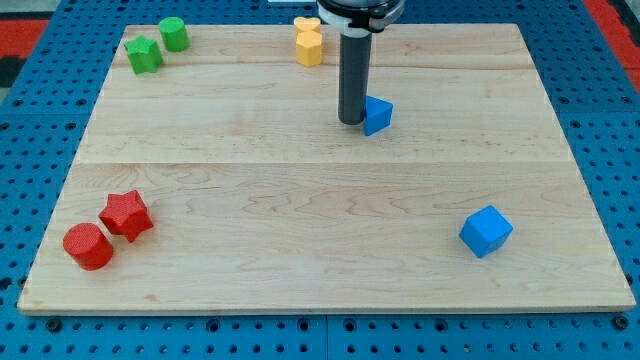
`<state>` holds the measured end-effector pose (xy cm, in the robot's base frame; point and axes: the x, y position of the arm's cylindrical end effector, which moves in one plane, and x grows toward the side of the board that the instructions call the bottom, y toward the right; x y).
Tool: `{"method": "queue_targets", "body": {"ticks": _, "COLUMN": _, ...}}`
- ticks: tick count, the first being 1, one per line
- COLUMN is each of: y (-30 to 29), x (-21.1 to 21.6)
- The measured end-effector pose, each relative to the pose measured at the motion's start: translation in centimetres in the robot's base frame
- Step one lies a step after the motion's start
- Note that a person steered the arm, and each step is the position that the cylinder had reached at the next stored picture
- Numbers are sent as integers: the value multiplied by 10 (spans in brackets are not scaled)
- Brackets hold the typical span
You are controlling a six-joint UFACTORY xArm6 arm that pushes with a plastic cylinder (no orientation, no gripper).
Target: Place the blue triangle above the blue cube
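Observation:
The blue triangle [378,115] lies on the wooden board in the upper middle of the view. My tip [351,121] stands right against the triangle's left side, touching it or nearly so. The blue cube [486,231] sits at the lower right of the board, well below and to the right of the triangle. The rod comes down from the top edge of the view.
A yellow block [309,47] with another yellow piece [304,22] behind it sits at the top middle, left of the rod. A green star [144,54] and green cylinder [174,33] are at top left. A red star [126,214] and red cylinder [88,246] are at bottom left.

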<state>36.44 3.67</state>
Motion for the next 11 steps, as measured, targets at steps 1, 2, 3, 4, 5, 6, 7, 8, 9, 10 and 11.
{"method": "queue_targets", "body": {"ticks": 1, "y": 12, "x": -32}}
{"method": "queue_targets", "body": {"ticks": 2, "y": 38, "x": 32}}
{"method": "queue_targets", "body": {"ticks": 3, "y": 46, "x": 71}}
{"method": "queue_targets", "body": {"ticks": 4, "y": 69, "x": 86}}
{"method": "queue_targets", "body": {"ticks": 5, "y": 73, "x": 99}}
{"method": "queue_targets", "body": {"ticks": 6, "y": 76, "x": 99}}
{"method": "queue_targets", "body": {"ticks": 7, "y": 76, "x": 96}}
{"method": "queue_targets", "body": {"ticks": 8, "y": 86, "x": 85}}
{"method": "queue_targets", "body": {"ticks": 9, "y": 117, "x": 89}}
{"method": "queue_targets", "body": {"ticks": 10, "y": 112, "x": 103}}
{"method": "queue_targets", "body": {"ticks": 11, "y": 102, "x": 105}}
